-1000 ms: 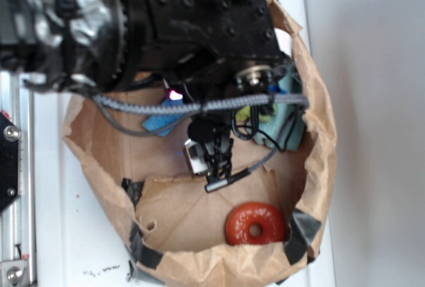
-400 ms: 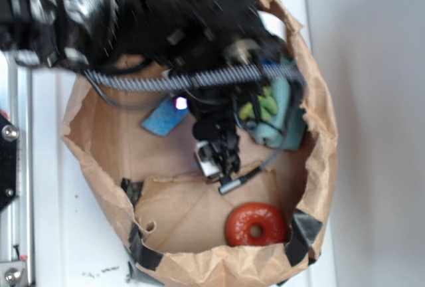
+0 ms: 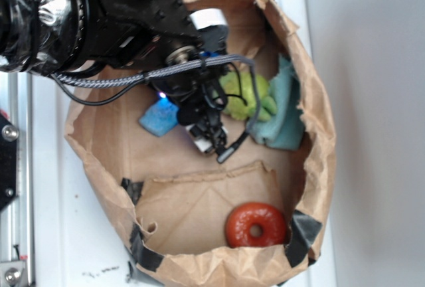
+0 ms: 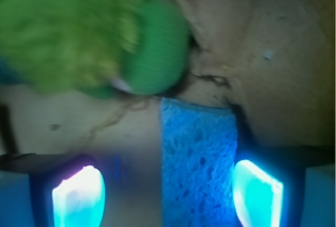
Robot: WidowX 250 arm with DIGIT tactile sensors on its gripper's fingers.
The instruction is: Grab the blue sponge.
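Observation:
The blue sponge (image 3: 155, 120) lies flat on the brown paper floor of the bag, left of centre. My gripper (image 3: 167, 99) hangs over the sponge's upper right end, its fingers mostly hidden by the black arm there. In the wrist view the gripper (image 4: 168, 195) is open. The speckled blue sponge (image 4: 197, 158) lies between the two glowing fingertips, close against the right one (image 4: 257, 193), with a wide gap to the left one (image 4: 79, 198). Nothing is gripped.
A green plush toy (image 3: 246, 97) lies just right of the gripper, large at the upper left in the wrist view (image 4: 79, 32). A teal cloth (image 3: 287, 111) lies beyond the toy. A red ring (image 3: 255, 225) sits near the front. Crumpled paper bag walls (image 3: 322, 134) surround everything.
The arm has swung up and to the left, from the bag's middle to over the sponge. The green toy and teal cloth are now uncovered.

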